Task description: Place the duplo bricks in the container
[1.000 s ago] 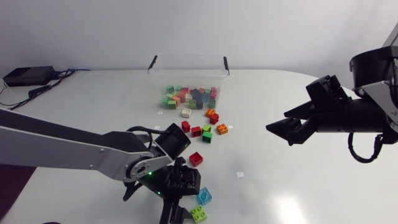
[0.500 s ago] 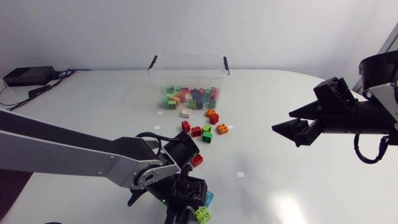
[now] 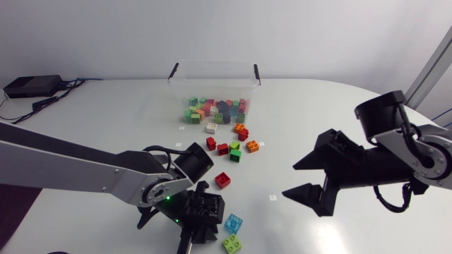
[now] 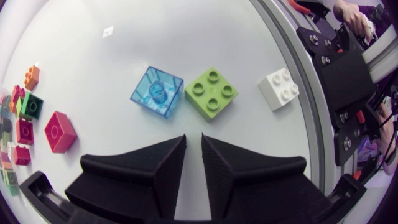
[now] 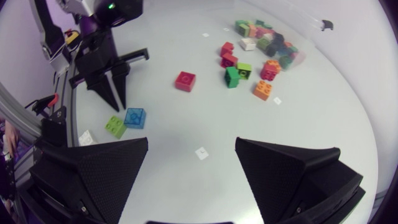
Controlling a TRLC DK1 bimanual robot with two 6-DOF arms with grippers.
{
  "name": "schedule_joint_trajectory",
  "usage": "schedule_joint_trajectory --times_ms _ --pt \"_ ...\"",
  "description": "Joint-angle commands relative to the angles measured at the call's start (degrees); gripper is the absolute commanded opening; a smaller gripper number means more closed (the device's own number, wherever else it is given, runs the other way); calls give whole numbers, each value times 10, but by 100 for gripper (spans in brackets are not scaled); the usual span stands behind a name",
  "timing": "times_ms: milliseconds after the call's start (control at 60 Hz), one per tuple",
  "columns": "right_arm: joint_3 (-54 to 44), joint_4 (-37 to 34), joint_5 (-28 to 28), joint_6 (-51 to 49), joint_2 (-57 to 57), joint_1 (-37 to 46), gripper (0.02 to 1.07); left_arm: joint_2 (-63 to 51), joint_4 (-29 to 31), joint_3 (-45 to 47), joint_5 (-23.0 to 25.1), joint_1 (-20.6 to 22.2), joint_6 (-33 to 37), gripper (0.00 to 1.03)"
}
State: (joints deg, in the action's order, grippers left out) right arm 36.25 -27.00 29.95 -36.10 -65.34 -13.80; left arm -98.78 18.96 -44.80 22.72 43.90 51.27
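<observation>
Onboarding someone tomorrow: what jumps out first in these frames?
The left gripper hangs just short of a blue brick and a lime brick by the table's front edge. Loose bricks lie scattered before the clear container, already part filled, at the far side. The right gripper hovers over the table's right, fingers wide open.

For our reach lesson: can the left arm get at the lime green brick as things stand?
Probably yes: the lime green brick lies just ahead of the left gripper with nothing between them, though its fingers must open wider.
</observation>
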Motion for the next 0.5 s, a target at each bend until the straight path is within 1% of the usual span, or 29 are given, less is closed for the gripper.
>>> schedule_joint_trajectory --times_ms 0,117,150,167,183,200,267,283,333,367,450,483 --pt "-18 -7 -9 -20 -20 -35 103 2 11 35 -8 -18 16 21" --pt "-21 -4 -28 -17 -46 -90 103 17 19 45 -9 -30 16 23" --pt "-24 -4 -32 -18 -51 -107 103 23 20 49 -9 -33 16 27" --pt "-26 -4 -33 -18 -52 -113 103 26 22 52 -9 -35 16 33" --pt "-28 -4 -34 -20 -56 -125 103 28 23 52 -9 -36 16 37" --pt "-29 -4 -36 -20 -58 -131 103 31 27 54 -9 -36 16 46" --pt "-32 0 -43 -23 -69 -158 103 36 34 56 -10 -39 15 55" --pt "-32 2 -46 -28 -79 -169 103 39 35 58 -11 -41 15 62" --pt "-28 12 -50 -31 -99 -178 103 41 35 59 -16 -44 14 78" --pt "-21 23 -56 -31 -120 -183 103 45 35 61 -19 -48 14 82" --pt "-3 44 -68 -22 -163 -200 103 56 37 66 -20 -54 13 82" --pt "6 61 -83 -4 -183 -213 103 62 37 69 -21 -55 12 82"
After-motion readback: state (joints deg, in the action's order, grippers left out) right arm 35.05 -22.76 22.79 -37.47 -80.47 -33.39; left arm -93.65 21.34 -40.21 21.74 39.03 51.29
